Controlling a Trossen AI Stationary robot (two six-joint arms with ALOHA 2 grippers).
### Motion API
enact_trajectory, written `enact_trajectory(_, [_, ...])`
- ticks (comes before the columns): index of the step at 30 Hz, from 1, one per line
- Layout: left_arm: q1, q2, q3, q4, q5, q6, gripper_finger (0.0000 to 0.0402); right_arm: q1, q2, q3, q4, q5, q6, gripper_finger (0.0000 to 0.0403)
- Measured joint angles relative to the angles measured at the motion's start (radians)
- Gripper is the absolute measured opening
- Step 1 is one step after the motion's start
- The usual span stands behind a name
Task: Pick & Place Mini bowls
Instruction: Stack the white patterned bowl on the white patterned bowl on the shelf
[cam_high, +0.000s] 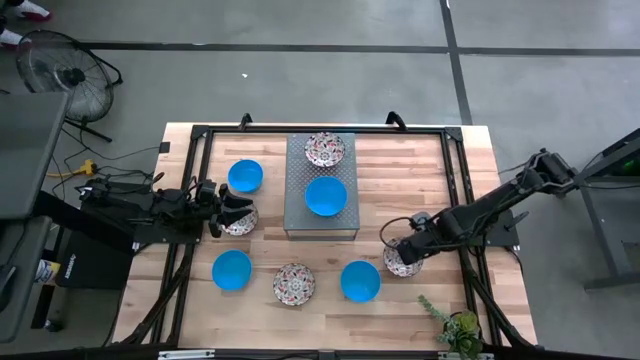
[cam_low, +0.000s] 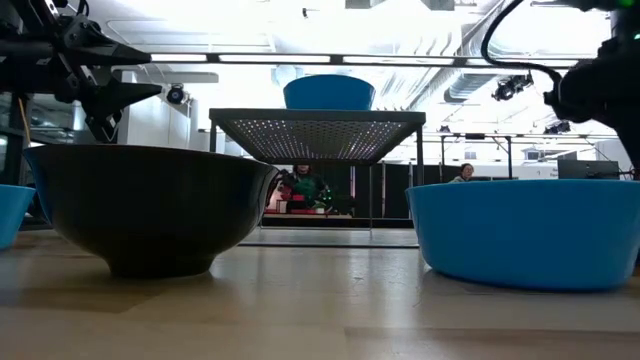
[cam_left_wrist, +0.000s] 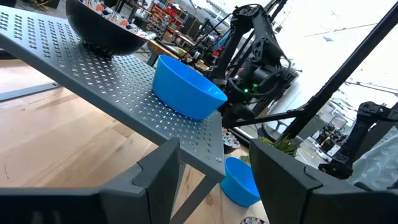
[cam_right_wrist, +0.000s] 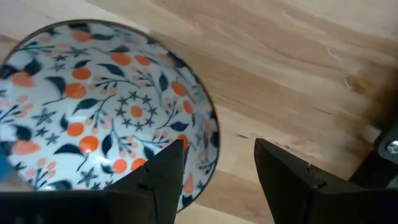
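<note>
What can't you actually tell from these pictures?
- High view: the left gripper covers part of a floral-patterned white bowl; whether it holds the bowl is unclear.
- Right wrist view: the floral bowl under the right gripper is cut off by the picture's edge.
- Low view: bowls block the tabletop behind.

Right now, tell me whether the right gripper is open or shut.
Open. The right wrist view shows the right gripper with a clear gap between its fingers, poised at the rim of a floral bowl.
</note>
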Motion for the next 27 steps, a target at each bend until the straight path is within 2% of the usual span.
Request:
enact_trajectory(8, [0.000, 0.000, 0.000, 0.000, 0.000, 0.000, 0.0190, -0.040, 0.000, -0.016, 0.015, -0.011, -0.048, 0.0182])
enact_trajectory(21, [0.000, 0.000, 0.000, 0.000, 0.000, 0.000, 0.0190, -0.090, 0.005, -0.016, 0.039, -0.013, -0.093, 0.0144])
enact_trajectory(27, [0.000, 0.000, 0.000, 0.000, 0.000, 0.000, 0.0190, -0.090, 0.051, -0.016, 0.056, -0.035, -0.103, 0.0140])
